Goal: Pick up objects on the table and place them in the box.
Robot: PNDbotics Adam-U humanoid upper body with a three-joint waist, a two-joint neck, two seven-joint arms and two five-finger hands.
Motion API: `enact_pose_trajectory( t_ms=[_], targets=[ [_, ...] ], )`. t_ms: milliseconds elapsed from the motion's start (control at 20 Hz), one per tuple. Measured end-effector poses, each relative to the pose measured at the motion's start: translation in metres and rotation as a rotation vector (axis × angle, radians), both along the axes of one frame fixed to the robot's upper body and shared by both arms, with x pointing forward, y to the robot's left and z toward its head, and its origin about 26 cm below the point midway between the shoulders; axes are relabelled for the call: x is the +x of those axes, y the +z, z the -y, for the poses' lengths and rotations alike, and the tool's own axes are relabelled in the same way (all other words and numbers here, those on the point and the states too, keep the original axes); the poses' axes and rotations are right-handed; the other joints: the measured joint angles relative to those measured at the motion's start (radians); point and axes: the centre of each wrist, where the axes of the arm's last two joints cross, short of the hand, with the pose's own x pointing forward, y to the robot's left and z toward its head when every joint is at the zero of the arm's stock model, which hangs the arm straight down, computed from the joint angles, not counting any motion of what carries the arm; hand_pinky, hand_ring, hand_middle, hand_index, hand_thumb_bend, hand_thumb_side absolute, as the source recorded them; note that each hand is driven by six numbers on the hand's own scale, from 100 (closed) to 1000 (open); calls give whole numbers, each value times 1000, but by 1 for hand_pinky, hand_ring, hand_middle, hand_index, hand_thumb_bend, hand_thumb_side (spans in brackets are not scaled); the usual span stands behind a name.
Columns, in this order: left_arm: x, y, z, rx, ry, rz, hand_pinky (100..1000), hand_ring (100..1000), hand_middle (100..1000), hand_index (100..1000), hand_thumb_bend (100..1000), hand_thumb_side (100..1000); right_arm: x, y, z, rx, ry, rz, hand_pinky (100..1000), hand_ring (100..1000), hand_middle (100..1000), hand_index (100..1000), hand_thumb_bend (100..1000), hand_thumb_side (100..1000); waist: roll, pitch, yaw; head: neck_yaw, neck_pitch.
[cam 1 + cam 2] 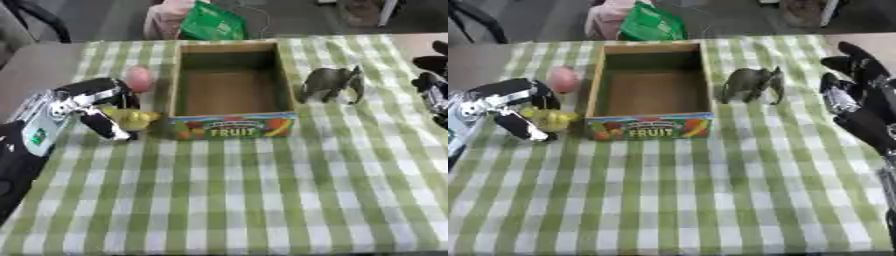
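1. Step in hand: you're on the grab of the small yellow toy, duck-like and rubbery-looking (pixel 133 119), centre left of frame, just left of the box's front corner on the green-and-white checked tablecloth (pixel 262 200).
2. Your left hand (pixel 92 107), black and silver, comes in from the left edge with its fingers curled round the yellow toy, which sits between thumb and fingers. I can't tell whether the toy is off the cloth yet.
3. Your right hand (pixel 859 95) sits at the right edge, upper half of frame, fingers spread and relaxed, gripping nothing, well apart from every object.
4. The open cardboard box with the "FRUIT" print on its front wall (pixel 232 126) is upper centre. Nothing visible inside, so the task looks to be at its start.
5. Next move, as a judgement: lift the yellow toy over the box's left wall, carry it right, and let go above the brown floor. The wall is close, so raise before you travel.
6. Also waiting: a pink rounded egg-like object (pixel 139 78) upper left, just beside the box's left wall and near your left hand, and a grey toy elephant (pixel 332 85) standing upright just right of the box.
7. Risk: the pink object is near your knuckles and could be knocked on the lift.
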Motion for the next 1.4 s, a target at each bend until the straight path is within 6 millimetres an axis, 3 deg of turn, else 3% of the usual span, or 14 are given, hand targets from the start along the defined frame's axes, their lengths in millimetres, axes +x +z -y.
enact_pose_trajectory(
  t_ms=[50, 200, 350, 450, 650, 900, 1150, 1400],
  targets=[
    [0, 0, -1, 0, 7, 4, 657, 527, 498, 643, 409, 212, 0, 0, 0, 0, 0, 0, 808, 920, 786, 971, 100, 422, 0, 0, 0, 0, 0],
    [0, -1, -2, 0, 27, 19, 613, 433, 391, 544, 245, 160, 0, 0, 0, 0, 0, -1, 808, 920, 786, 972, 100, 424, 1, 0, 0, 0, 0],
    [1, -2, -4, 2, 50, 50, 570, 353, 294, 457, 192, 147, 0, 0, 0, 0, 0, -1, 808, 920, 786, 971, 100, 421, 1, 0, -1, 0, 0],
    [0, -1, -5, -1, 68, 87, 545, 309, 241, 408, 204, 146, 0, 0, 0, 0, 1, -2, 808, 920, 786, 972, 100, 420, 0, 0, -1, 0, 0],
    [1, 3, -8, -34, 110, 171, 550, 305, 236, 404, 216, 149, 0, 0, 0, -1, 1, -2, 808, 920, 786, 972, 100, 418, 0, 0, -2, 0, 0],
    [6, 34, 1, -68, 110, 287, 555, 306, 238, 406, 222, 153, 0, 0, 0, 0, 0, -3, 808, 920, 786, 972, 100, 417, 0, -1, -1, -1, 0],
    [14, 76, 24, -102, 71, 420, 560, 309, 240, 410, 227, 152, 0, -1, 0, -1, 1, -5, 808, 920, 786, 972, 100, 414, -3, -11, -4, 0, 0],
    [21, 89, 62, -152, -7, 475, 562, 309, 241, 411, 232, 152, 0, -2, -2, -6, 14, -8, 808, 920, 787, 972, 100, 412, -5, -12, -25, 10, 3]
  ],
)
